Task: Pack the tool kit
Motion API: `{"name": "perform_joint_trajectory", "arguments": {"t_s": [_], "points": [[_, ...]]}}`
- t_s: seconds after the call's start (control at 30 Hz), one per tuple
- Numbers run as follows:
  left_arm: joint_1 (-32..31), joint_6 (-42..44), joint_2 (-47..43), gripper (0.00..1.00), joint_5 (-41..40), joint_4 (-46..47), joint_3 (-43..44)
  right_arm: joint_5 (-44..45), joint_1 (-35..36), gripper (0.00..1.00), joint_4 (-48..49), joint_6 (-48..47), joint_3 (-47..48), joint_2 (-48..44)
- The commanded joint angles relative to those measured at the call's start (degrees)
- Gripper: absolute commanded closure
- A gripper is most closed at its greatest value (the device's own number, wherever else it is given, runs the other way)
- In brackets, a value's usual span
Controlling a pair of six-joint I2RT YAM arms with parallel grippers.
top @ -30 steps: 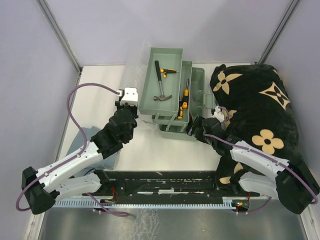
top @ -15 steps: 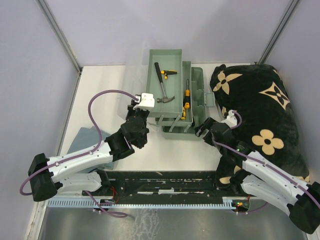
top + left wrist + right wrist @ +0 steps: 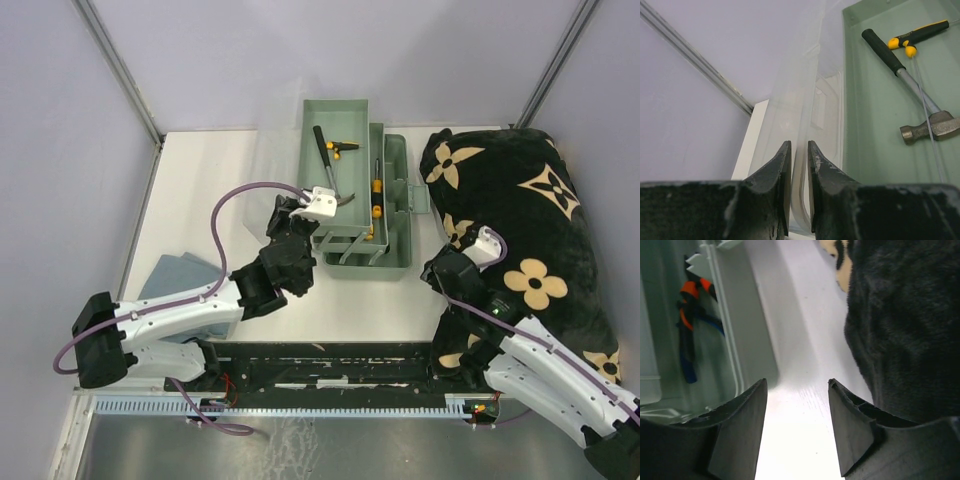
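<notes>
3 tiers of the toolbox [image 3: 335,112] sit fanned open at the back of the surface [image 3: 200,190], hammer [image 3: 327,170] in the top one. left fingers [image 3: 775,170] pinch its translucent lid [image 3: 805,115], probably to swing it shut; right fingers [image 3: 742,420] hang spread between box and blanket [image 3: 520,220].

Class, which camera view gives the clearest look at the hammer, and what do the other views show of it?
The left wrist view: the hammer lies at the upper right of the picture, sharp from black grip to metal head. The top external view shows it too, but small and from above. The right wrist view does not show it at all.
</notes>
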Motion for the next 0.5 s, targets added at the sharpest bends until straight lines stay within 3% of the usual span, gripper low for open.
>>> {"name": "perform_joint_trajectory", "arguments": {"t_s": [0.0,0.13,0.23,0.47], "points": [[-2.09,6.57,3.46,0.97,-0.09,3.27,3.04,5.93,-1.03,0.41,-3.15,-1.81,2.54,3.04],[-3.96,8.79,6.15,0.97,-0.11,4.54,5.15,-5.42,-7.28,0.49,4.63,-4.96,1.70,12.14],[-6.10,12.24,8.93,0.97,-0.13,5.70,7.15,-18.69,-11.31,0.54,15.02,-9.02,-0.49,17.76],[-10.22,21.03,16.29,0.97,-0.08,10.90,10.17,-28.40,-12.81,0.57,22.32,-9.71,-1.22,22.47]]}}
